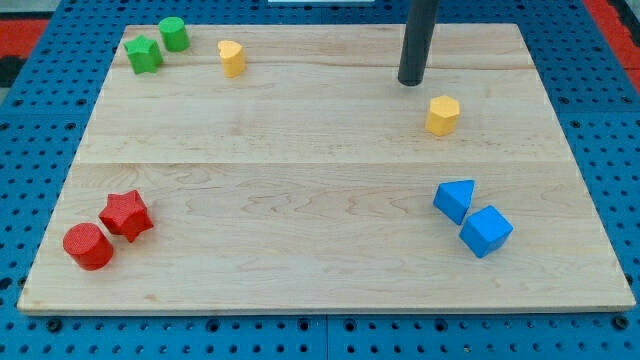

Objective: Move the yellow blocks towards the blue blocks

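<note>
A yellow hexagonal block sits right of centre in the upper half of the wooden board. A second yellow block lies near the view's top left. A blue triangular block and a blue cube touch each other at the lower right. My tip stands just up and left of the yellow hexagonal block, a small gap apart from it.
A green star block and a green cylinder sit at the top left corner. A red star block and a red cylinder lie at the lower left. The board's edge borders blue pegboard.
</note>
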Available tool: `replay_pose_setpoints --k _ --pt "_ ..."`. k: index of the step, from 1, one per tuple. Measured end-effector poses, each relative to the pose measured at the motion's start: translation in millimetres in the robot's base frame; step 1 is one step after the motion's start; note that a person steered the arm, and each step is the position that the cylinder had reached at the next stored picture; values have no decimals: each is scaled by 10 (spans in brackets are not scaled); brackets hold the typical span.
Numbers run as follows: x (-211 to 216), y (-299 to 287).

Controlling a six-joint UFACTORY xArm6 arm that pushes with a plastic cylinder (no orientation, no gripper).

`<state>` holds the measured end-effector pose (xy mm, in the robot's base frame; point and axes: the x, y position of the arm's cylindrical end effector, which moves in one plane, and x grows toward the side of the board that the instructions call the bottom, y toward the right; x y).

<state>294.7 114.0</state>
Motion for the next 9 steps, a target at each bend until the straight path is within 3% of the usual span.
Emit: replay_pose_setpoints --k 2,4,6,7,8,9 --pt "172 429" --pt "446 234" --pt "1687 362" --pt "1088 302" --pt "493 -461" --pt "346 -1768"
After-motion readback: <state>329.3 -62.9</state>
